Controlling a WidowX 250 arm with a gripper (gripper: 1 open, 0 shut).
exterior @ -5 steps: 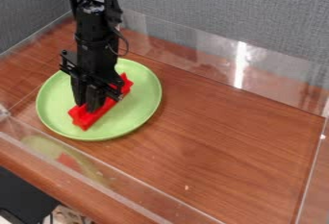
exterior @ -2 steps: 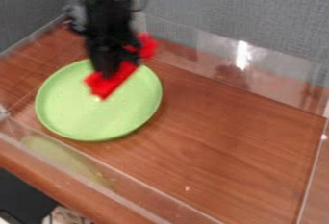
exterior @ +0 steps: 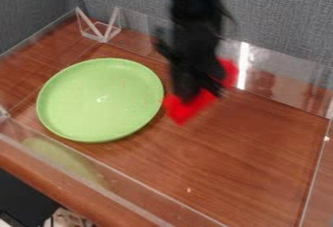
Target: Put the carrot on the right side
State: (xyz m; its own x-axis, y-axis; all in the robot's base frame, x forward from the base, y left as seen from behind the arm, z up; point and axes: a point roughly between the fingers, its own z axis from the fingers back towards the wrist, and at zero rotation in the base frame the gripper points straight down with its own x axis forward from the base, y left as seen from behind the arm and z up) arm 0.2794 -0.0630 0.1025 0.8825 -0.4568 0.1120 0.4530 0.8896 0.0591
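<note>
The carrot (exterior: 198,96) is a bright red bar, held tilted above the wooden table to the right of the green plate (exterior: 97,98). My gripper (exterior: 200,83) is shut on the carrot, coming down on it from above; the black arm is blurred and hides the bar's middle. One red end pokes out at lower left, the other at upper right. The plate lies bare at the left.
Clear acrylic walls (exterior: 267,63) ring the wooden table (exterior: 247,153). A small clear stand (exterior: 97,23) sits at the back left corner. A grey panel closes off the back.
My gripper lifted the carrot off the green plate and carried it rightward, past the plate's rim, over the table's middle. The plate is now empty.
</note>
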